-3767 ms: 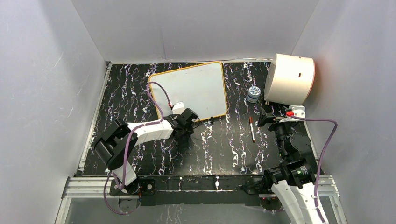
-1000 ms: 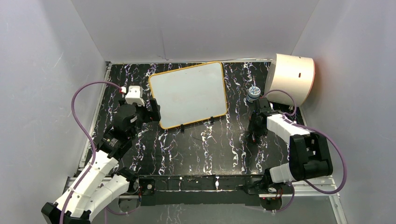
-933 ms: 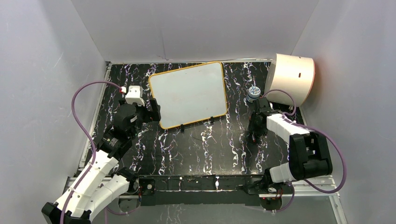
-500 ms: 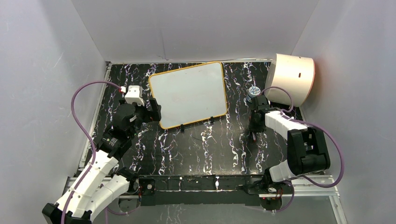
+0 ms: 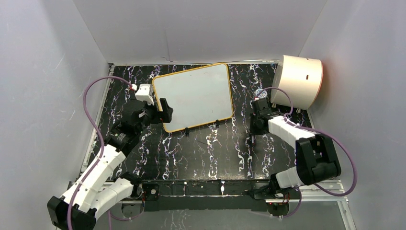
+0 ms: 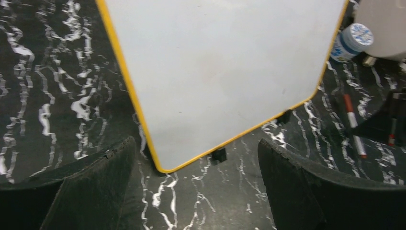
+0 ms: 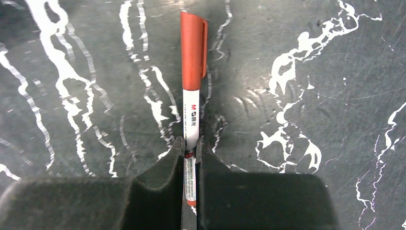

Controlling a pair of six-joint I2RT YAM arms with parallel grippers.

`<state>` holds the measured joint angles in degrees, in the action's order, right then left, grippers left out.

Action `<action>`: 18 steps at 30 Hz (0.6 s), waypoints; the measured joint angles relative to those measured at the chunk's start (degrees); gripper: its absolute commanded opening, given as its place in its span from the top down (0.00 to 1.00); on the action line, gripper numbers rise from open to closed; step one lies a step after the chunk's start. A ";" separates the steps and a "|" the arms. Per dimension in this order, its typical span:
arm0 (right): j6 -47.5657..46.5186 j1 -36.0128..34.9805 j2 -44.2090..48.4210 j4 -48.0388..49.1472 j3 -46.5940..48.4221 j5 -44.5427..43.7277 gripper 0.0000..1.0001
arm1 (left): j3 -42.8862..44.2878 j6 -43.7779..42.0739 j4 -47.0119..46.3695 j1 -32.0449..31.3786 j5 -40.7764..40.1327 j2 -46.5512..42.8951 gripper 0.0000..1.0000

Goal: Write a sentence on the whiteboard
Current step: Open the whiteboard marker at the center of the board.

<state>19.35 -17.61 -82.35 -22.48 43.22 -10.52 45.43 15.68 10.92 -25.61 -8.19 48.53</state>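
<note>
The right gripper (image 7: 190,149) is pinching the white barrel of a red-capped marker (image 7: 193,72), jaws closed on it, over the black marbled mat (image 5: 210,148) just right of the whiteboard (image 5: 196,96). The left gripper (image 6: 195,153) is hovering wide open, holding nothing, with the plain white whiteboard's near corner showing between its fingers

The marker (image 7: 191,115) has "M&G" printed on its white barrel.

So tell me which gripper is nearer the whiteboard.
Left. The left gripper sits open at the whiteboard's left edge, by the near corner; the right gripper is off to its right, shut on the marker.
</note>
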 measured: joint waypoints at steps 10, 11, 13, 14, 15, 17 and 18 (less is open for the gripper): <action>-2.40 -7.93 13.53 1.01 -2.19 4.37 1.00 | 2.86 9.09 1.73 0.00 10.16 4.39 0.05; -2.91 -9.05 14.62 1.22 -2.19 4.92 1.00 | 3.39 9.99 2.16 0.00 11.13 5.07 0.05; -3.82 -11.28 16.35 1.62 -2.19 5.77 1.00 | 4.26 11.89 2.78 0.00 13.07 6.19 0.05; -4.50 -12.68 17.09 1.86 -2.19 6.03 1.00 | 4.57 13.07 2.84 0.00 14.43 6.73 0.05; -5.01 -14.05 17.59 2.12 -2.19 6.25 1.00 | 4.70 14.19 2.80 0.00 15.65 7.23 0.05; -6.21 -17.07 17.92 2.78 -2.08 6.23 1.00 | 4.72 16.22 2.86 0.00 17.81 8.07 0.05; -6.71 -18.45 17.86 3.08 -1.97 6.23 1.00 | 4.72 17.20 2.82 0.00 18.84 8.55 0.05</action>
<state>12.64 -36.05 -64.49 -19.40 41.25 -4.29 50.15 32.88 13.74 -25.61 10.66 57.08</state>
